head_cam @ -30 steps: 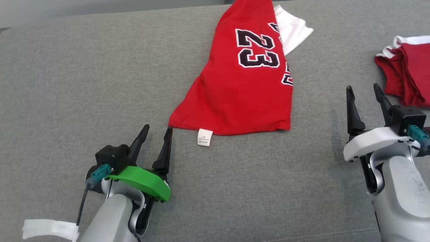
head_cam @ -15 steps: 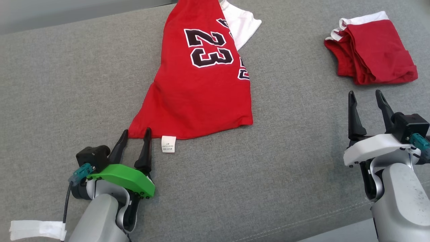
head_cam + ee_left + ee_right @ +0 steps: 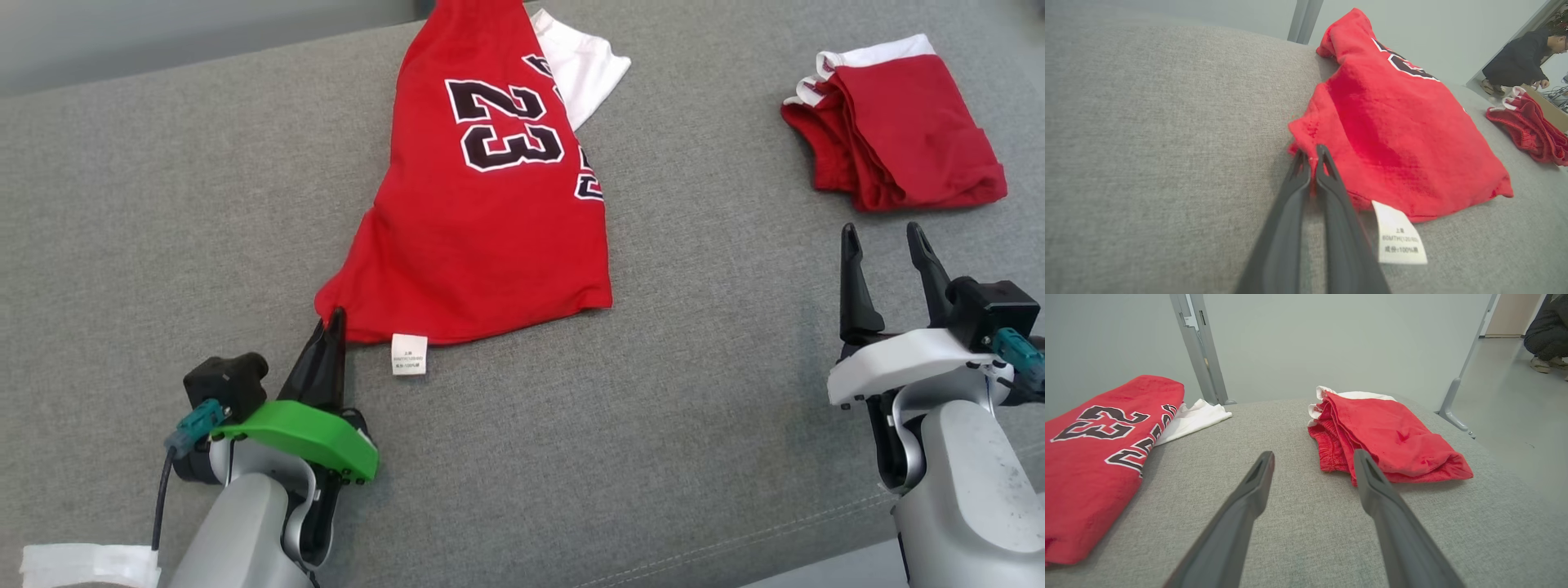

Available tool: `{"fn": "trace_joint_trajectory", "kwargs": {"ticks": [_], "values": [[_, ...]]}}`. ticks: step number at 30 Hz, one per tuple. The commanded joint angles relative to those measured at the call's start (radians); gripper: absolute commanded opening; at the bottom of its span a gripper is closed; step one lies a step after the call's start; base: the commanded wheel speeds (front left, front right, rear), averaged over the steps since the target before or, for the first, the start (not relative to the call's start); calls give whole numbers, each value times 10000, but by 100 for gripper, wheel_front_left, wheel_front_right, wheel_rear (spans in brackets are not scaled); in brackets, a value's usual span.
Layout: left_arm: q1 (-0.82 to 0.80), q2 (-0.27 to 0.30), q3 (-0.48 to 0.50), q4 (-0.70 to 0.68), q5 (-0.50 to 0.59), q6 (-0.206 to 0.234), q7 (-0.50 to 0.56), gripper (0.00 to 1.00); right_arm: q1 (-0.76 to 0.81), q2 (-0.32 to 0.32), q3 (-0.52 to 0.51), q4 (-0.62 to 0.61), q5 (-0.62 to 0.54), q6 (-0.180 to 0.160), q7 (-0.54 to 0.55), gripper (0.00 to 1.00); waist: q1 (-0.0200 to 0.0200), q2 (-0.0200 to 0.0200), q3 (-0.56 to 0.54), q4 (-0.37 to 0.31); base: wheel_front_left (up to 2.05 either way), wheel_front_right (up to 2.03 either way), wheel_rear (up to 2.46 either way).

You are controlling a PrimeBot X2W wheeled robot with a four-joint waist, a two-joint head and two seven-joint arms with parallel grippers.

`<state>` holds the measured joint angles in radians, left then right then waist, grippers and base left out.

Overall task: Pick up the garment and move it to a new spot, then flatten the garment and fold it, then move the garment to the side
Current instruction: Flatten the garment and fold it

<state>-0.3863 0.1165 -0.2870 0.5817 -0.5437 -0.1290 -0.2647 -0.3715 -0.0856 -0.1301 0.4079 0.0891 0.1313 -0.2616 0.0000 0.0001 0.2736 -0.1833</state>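
Garment (image 3: 490, 245) apart from folded red pile (image 3: 898, 122)

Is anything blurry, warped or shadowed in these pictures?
Head view: soft, even light, sharp; the 23 on the red jersey reads crisply. Left wrist view: wide-angle stretch, the left gripper looms large, the white label is readable. Right wrist view: the right gripper looms too; the grey post leans.
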Motion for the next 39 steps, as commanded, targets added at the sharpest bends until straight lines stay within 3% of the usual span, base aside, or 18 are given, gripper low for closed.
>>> {"fn": "trace_joint_trajectory", "kwargs": {"ticks": [1,9,18,27,28,29,30,35,39], "values": [[239,153,207,-220,132,-32,5,0,258,32,-29,102,71,-12,-42,100,0,-1,-364,119,0,0,0],[597,298,1965,-872,688,-30,7,0,487,94,-159,231,99,-12,-42,100,0,-1,-690,582,0,0,0],[808,475,3620,-427,1372,-29,8,0,451,120,148,465,84,-12,-42,100,0,-1,-684,1121,0,0,0],[862,308,4126,169,1932,-20,9,0,202,94,752,628,141,-12,-42,100,0,-1,-576,1306,0,0,0],[882,215,4133,158,1989,-20,9,12,206,81,833,642,147,-12,-42,100,0,-1,-591,1346,0,0,0],[913,146,4170,164,2040,-20,9,46,212,79,929,659,163,-12,-42,100,0,-1,-609,1385,0,0,0],[941,121,4188,173,2104,-20,9,100,213,84,1040,680,190,-12,-42,100,0,-1,-626,1422,0,0,0],[1028,-105,4118,220,2355,-20,9,100,148,127,1736,828,424,-12,-42,100,0,-1,-774,1795,0,0,0],[1140,-303,3507,-157,2583,-20,9,100,148,189,2400,1047,648,-12,-42,100,0,-1,-869,2411,0,0,0]]}}
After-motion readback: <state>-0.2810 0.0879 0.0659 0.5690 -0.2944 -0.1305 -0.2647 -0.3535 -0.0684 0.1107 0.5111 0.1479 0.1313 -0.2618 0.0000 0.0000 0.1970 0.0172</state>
